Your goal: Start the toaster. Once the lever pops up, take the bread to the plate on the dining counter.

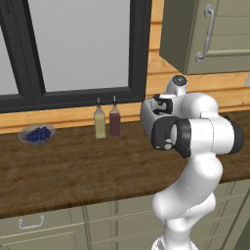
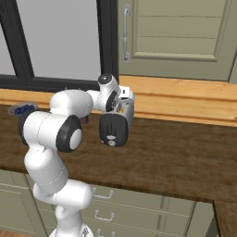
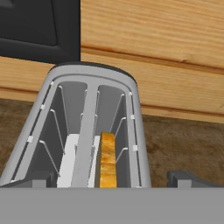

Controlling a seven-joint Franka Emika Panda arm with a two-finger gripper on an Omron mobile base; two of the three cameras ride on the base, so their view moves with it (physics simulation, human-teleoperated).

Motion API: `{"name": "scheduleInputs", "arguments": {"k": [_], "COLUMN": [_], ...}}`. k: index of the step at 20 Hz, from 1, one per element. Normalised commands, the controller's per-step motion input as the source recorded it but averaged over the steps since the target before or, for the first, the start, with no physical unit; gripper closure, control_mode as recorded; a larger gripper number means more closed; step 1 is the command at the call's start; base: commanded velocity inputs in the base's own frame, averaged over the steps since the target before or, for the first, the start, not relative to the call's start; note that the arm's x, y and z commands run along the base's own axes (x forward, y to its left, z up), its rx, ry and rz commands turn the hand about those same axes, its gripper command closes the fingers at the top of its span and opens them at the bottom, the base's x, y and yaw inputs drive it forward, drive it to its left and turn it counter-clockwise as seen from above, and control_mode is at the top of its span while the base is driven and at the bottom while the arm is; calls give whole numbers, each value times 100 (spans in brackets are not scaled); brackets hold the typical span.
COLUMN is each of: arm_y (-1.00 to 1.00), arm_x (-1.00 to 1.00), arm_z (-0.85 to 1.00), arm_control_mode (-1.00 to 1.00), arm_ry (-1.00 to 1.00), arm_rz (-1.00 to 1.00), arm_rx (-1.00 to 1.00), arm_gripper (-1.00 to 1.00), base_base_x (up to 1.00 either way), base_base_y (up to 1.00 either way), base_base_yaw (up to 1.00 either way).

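The gripper is hovering just above the toaster, looking down at a slant into its slots. Its two dark fingertips are standing wide apart, one at each side of the toaster's near end, so the jaws are spread and grasping nothing; whether either tip is touching the toaster's shell cannot be told. The bread is sitting on edge inside the toaster's right-hand slot, its golden crust facing up. The toaster is resting on the wooden counter, close to the timber wall strip behind it. In the left base view the arm is blocking part of the toaster; well to the left of the arm two bottles are standing together, and a bowl of blueberries is lying farther left still.
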Motion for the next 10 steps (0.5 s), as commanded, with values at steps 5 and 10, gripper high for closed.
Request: {"name": "scheduleInputs", "arguments": {"k": [5,10], "arm_y": [0,0], "arm_x": [0,0], "arm_z": [0,0], "arm_control_mode": [-100,-100], "arm_ry": [0,0], "arm_rz": [0,0], "arm_rx": [0,0], "arm_gripper": [-100,-100], "base_base_x": [0,0], "base_base_y": [0,0], "base_base_yaw": [0,0]}}
